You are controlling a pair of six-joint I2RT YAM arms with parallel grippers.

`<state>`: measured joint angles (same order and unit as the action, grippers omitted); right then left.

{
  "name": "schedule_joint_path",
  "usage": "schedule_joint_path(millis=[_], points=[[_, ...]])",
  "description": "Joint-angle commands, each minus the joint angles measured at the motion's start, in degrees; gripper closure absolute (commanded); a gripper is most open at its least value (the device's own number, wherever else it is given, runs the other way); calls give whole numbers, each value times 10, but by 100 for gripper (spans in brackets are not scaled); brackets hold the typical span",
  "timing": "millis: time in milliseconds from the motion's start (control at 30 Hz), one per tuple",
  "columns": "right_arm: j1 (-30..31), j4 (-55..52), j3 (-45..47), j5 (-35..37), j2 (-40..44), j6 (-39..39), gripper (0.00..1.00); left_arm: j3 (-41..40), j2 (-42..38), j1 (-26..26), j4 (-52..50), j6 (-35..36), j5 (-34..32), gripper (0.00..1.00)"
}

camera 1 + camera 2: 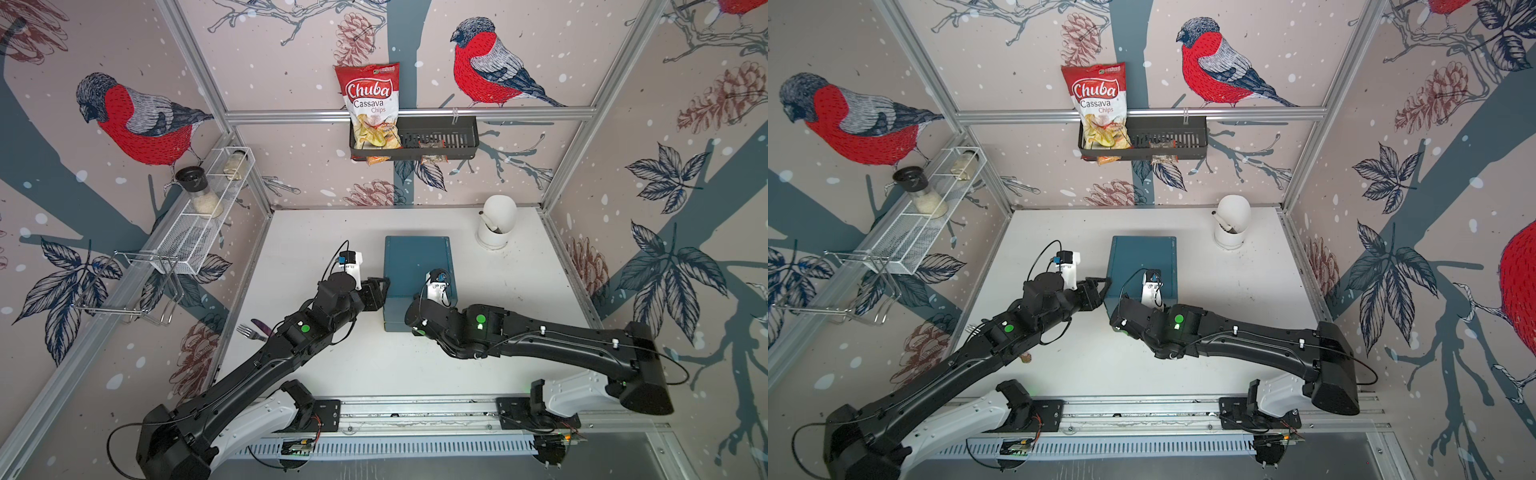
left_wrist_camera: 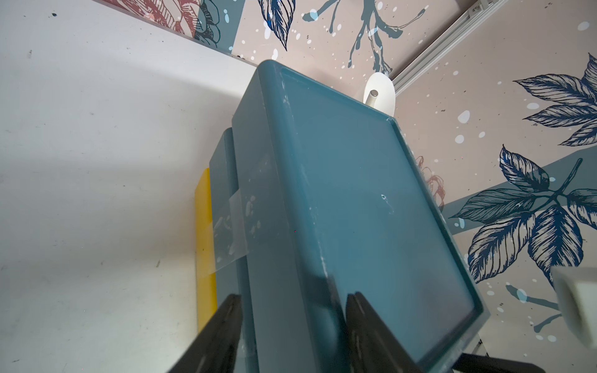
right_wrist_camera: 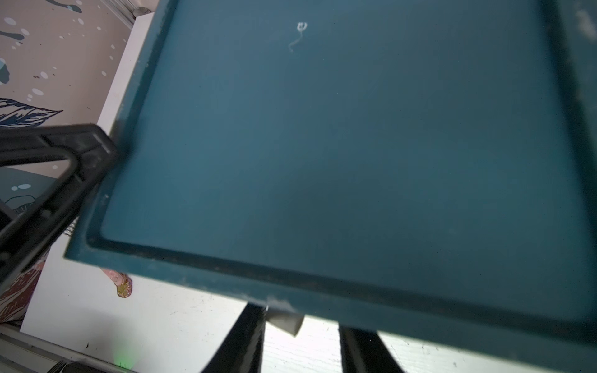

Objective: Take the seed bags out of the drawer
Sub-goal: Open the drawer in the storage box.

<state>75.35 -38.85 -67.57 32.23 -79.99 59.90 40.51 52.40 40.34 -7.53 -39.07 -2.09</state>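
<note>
The drawer is part of a teal box [image 1: 417, 266] [image 1: 1142, 262] in the middle of the white table, and it is closed. The seed bags are hidden. My left gripper [image 1: 382, 286] [image 2: 292, 300] is at the box's near left corner. Its jaws stand apart astride the upper left edge of the teal box [image 2: 371, 210], one finger lying on the top rim. Whether they press on it I cannot tell. My right gripper [image 3: 305, 329] hangs in front of the box [image 3: 323, 145], just below its front lip. It is open, with a small white tab [image 3: 286, 321] beside one finger.
A red Chuba chips bag [image 1: 370, 104] stands in a black wall basket [image 1: 457, 137]. A white utensil pot [image 1: 496, 224] is at the back right. A fork [image 1: 249, 332] lies near the left wall under my left arm. A yellow slab [image 2: 203, 232] lies beneath the box.
</note>
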Motion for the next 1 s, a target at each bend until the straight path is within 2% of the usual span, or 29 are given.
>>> schedule_joint_path(millis=[0,200,433,533,633,767,967], points=[[-3,25,-1,5,-4,-14,62,-4,-2,0,-5,10,2,45],[-7,32,-5,5,-14,-19,75,-6,-5,0,-4,14,20,45],[-8,18,-10,12,-21,-16,99,-11,-12,0,2,15,39,41],[-6,7,-16,12,-25,-15,100,-14,-9,0,10,13,52,37],[2,6,-15,15,-25,-14,100,-17,-5,0,11,1,41,37],[18,1,-13,24,-24,-8,100,-23,-1,0,-1,-24,6,43],[67,-42,-12,64,-21,26,100,-49,-1,0,5,-64,-9,49]])
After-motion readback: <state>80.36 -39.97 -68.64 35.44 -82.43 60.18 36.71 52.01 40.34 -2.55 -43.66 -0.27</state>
